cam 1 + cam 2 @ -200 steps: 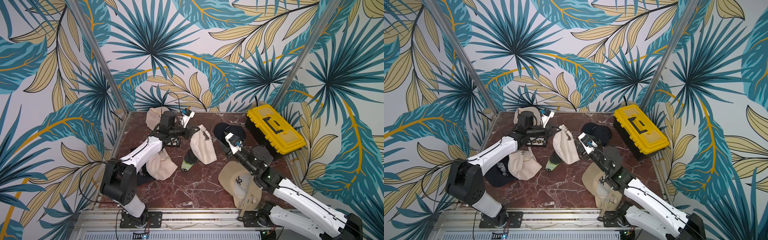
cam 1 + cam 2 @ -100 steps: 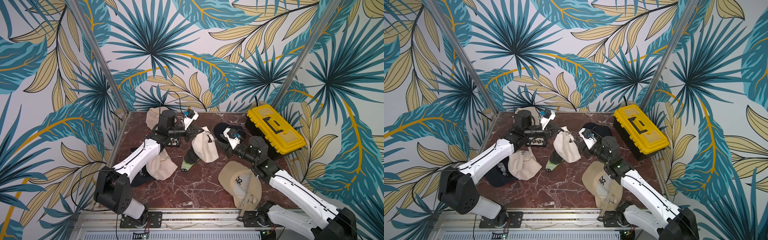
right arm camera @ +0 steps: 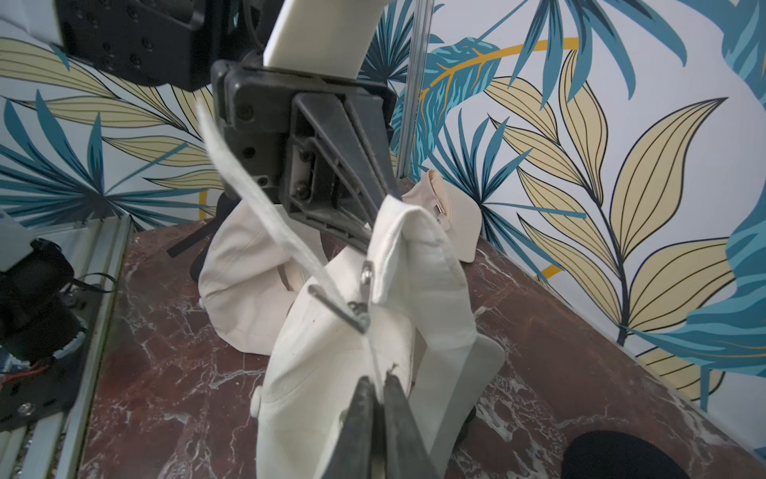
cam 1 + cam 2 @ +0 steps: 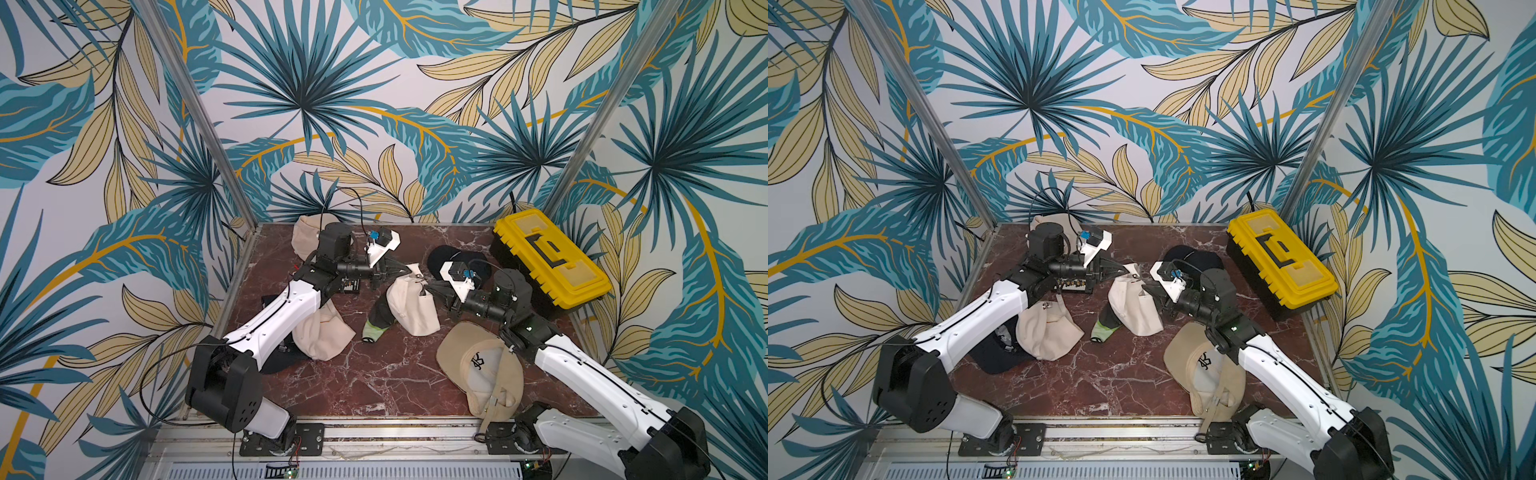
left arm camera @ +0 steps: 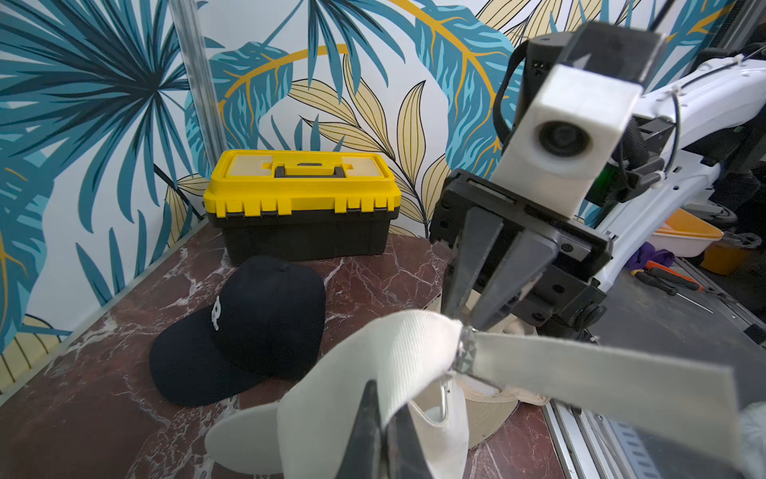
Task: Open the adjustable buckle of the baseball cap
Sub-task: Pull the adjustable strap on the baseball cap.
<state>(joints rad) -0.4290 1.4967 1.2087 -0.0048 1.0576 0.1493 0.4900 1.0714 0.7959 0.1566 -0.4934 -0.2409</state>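
1. The cream baseball cap (image 4: 411, 309) is held up between both arms in the middle of the marble table (image 4: 374, 382).
2. The left gripper (image 5: 381, 414) is pinching the cap's back band. The right gripper (image 3: 375, 385) is pinched on the strap (image 5: 580, 373), just beside the metal buckle (image 3: 358, 313).
3. I'd draw the strap straight back through the buckle (no twisting), with the left holding firm.

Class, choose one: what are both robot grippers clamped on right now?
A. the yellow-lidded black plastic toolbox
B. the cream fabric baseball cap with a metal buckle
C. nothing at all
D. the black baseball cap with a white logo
B: the left gripper and the right gripper are each shut on the cream fabric baseball cap, close to its metal buckle.
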